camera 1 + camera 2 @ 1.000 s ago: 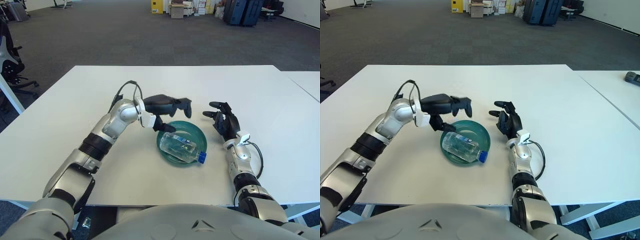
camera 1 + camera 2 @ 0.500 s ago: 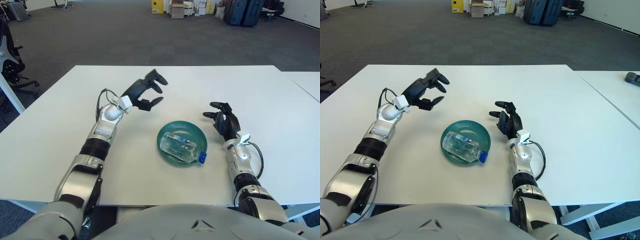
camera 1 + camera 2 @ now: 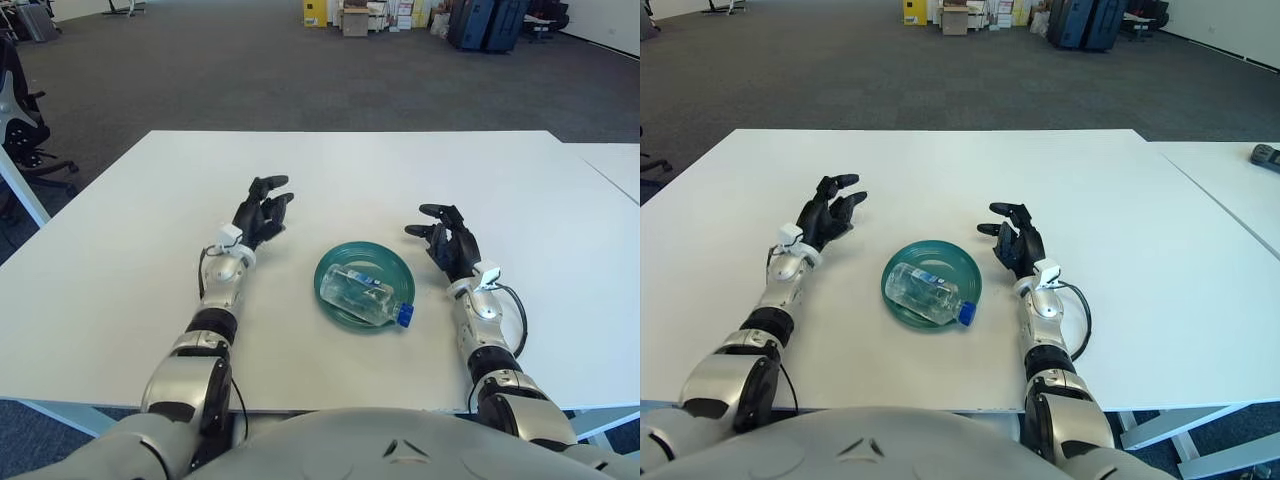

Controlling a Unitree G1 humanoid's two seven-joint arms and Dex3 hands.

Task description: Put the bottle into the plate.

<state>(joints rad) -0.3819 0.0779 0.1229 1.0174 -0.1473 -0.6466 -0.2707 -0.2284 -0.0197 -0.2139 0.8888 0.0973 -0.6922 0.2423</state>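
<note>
A clear plastic bottle [image 3: 362, 294] with a blue cap lies on its side in the teal plate [image 3: 335, 270] at the middle of the white table [image 3: 320, 170]; the cap end reaches over the plate's front right rim. My left hand [image 3: 260, 213] is held above the table to the left of the plate, fingers relaxed and open, holding nothing. My right hand [image 3: 447, 240] rests to the right of the plate, fingers open and empty.
A second white table [image 3: 615, 165] adjoins on the right, with a dark object [image 3: 1266, 154] on it. Office chairs stand at the far left, and boxes and dark cases at the far end of the carpeted room.
My left hand has drawn back from above the plate, swung up and to the left, and stopped above the table left of the plate. The bottle stays in the plate. The right hand has not moved.
</note>
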